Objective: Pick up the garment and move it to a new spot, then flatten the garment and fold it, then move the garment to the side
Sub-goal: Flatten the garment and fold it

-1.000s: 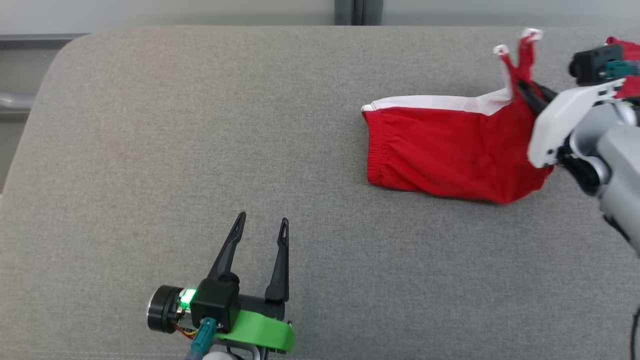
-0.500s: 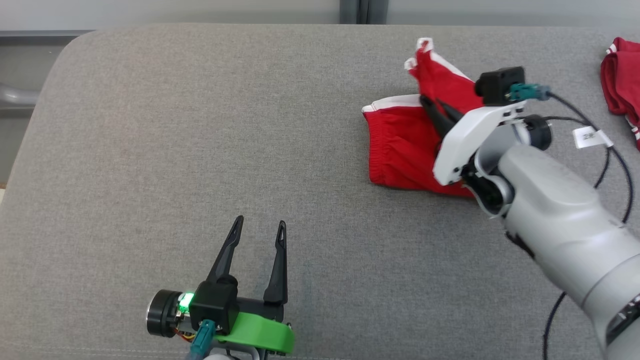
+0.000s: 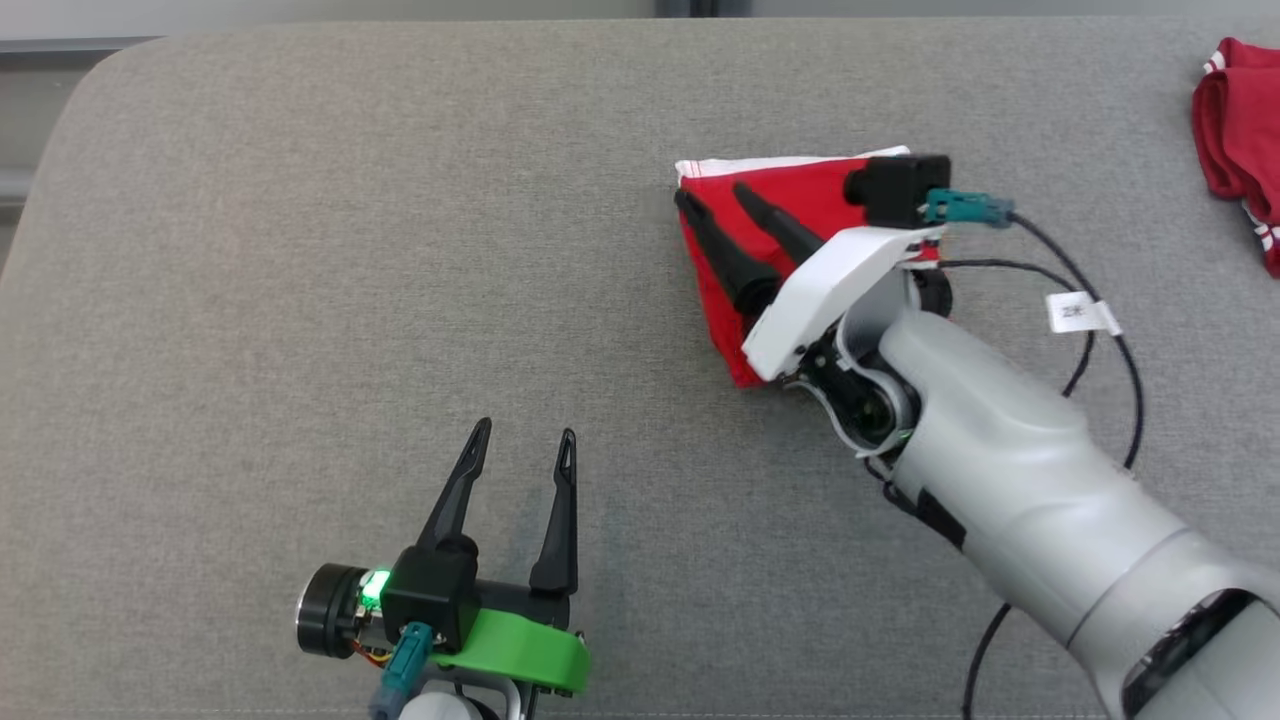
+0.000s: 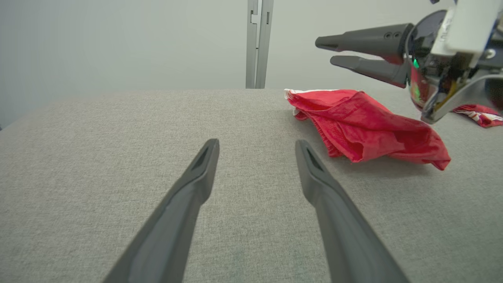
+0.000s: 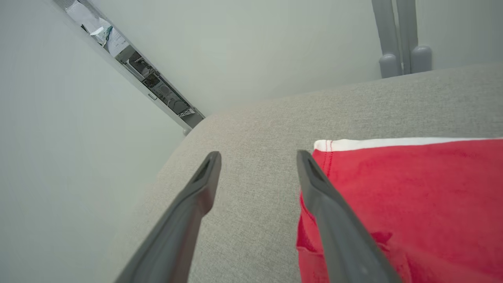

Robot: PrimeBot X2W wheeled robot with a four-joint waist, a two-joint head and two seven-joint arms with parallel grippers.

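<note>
The garment (image 3: 800, 195) is red with a white band and lies folded over itself on the grey padded table (image 3: 300, 250). My right gripper (image 3: 716, 196) hovers over its left edge, open, with nothing between the fingers. From the left wrist, the garment (image 4: 365, 125) lies rumpled on the table with the right gripper (image 4: 326, 50) in the air above it. The right wrist view has the garment (image 5: 412, 204) under the right finger of that gripper (image 5: 258, 156). My left gripper (image 3: 525, 433) rests open near the front edge, well apart from the cloth, and appears as the left gripper (image 4: 256, 145) over bare table.
Another red piece of cloth (image 3: 1240, 120) lies at the far right edge of the table. A black cable with a white tag (image 3: 1075, 312) trails from the right arm. A grey post (image 4: 258, 43) stands behind the table's back edge.
The right gripper carried the garment's right end over to the left, folding it onto itself, then opened and let go. The left gripper has stayed put.
</note>
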